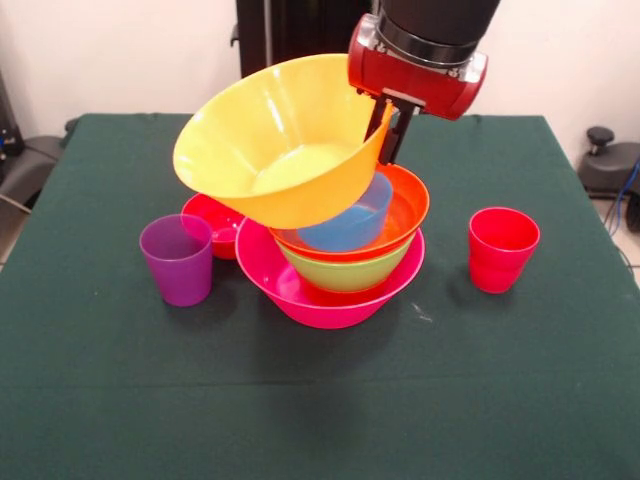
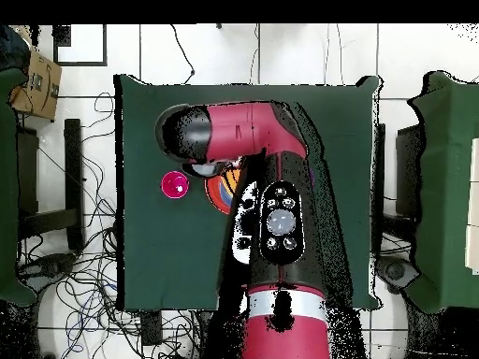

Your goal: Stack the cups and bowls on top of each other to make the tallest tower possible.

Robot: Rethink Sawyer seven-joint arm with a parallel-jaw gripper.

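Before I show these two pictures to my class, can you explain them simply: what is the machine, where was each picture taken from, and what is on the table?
The machine is a red and black robot arm. Its gripper pinches the rim of a big yellow bowl, holding it tilted above a pile of bowls whose lowest piece is a pink bowl. One picture faces the robot across the green table. The other looks straight down, where the arm hides most of the pile. Beside the pile stand a purple cup and a red cup, both upright.
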